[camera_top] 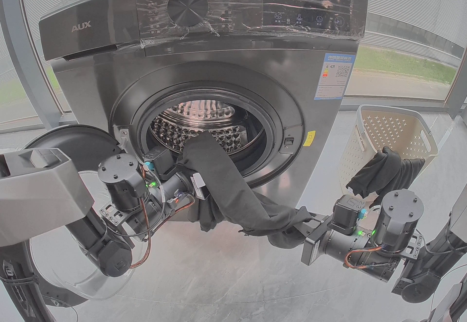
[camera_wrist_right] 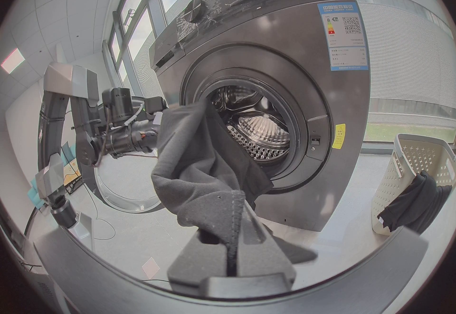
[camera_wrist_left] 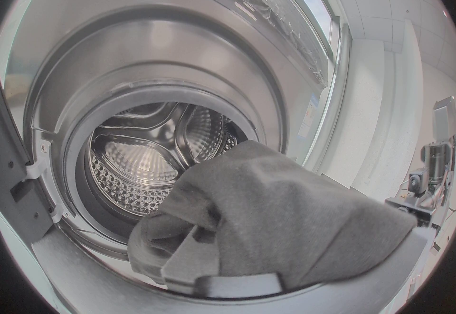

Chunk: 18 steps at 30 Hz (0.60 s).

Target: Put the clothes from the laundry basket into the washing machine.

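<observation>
Garment: the dark grey garment (camera_top: 233,191) is soft and creased. It's slung as a long band across the front of the washing machine (camera_top: 204,55), with its top end at the lip of the drum (camera_top: 204,116).
Left gripper: the left gripper (camera_wrist_left: 221,253) sits right at the drum's mouth, clamped on the upper end, and cloth spills over its fingers.
Right gripper: the right gripper (camera_wrist_right: 232,239) is low and right of the opening. Its fingers are pressed together, pinching a seamed edge.
Door: the door (camera_top: 73,143) is swung open on the left.
Laundry basket: the laundry basket (camera_top: 384,130) stands right of the machine, and another dark piece (camera_top: 384,172) hangs over its rim.
</observation>
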{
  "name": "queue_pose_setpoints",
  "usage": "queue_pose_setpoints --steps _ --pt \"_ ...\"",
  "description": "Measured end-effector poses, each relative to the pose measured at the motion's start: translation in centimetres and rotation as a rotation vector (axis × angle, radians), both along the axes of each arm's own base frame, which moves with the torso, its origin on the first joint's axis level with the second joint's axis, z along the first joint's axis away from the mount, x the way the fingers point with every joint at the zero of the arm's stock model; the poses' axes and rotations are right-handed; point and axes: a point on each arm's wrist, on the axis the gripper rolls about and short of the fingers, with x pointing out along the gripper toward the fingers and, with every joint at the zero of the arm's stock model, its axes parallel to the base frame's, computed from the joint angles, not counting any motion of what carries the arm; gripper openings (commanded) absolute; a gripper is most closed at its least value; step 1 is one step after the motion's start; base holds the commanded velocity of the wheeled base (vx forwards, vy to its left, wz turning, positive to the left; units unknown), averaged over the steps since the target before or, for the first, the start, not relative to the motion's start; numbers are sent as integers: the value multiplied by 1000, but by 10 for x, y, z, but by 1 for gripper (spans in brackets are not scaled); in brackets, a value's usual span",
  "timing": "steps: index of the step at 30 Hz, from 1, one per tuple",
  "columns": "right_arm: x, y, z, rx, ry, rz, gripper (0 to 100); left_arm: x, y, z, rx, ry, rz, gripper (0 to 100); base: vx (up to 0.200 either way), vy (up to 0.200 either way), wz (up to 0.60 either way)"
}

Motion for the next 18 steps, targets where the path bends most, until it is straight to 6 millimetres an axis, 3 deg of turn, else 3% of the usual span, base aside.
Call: queue_pose_setpoints --steps 3,4,12,18 --pt "1 -1 -5 -8 5 -4 0 -7 2 4 -1 -2 -6 0 0 0 0" --pt "1 0 -6 -11 8 -4 100 -8 3 6 -2 -3 -6 0 0 0 0" --pt "-3 -3 -17 -52 51 -2 100 -24 8 21 -20 -29 -23 0 0 0 0" --pt "-16 -17 -32 -117 115 -6 100 -57 16 26 -20 7 -100 0 0 0 0"
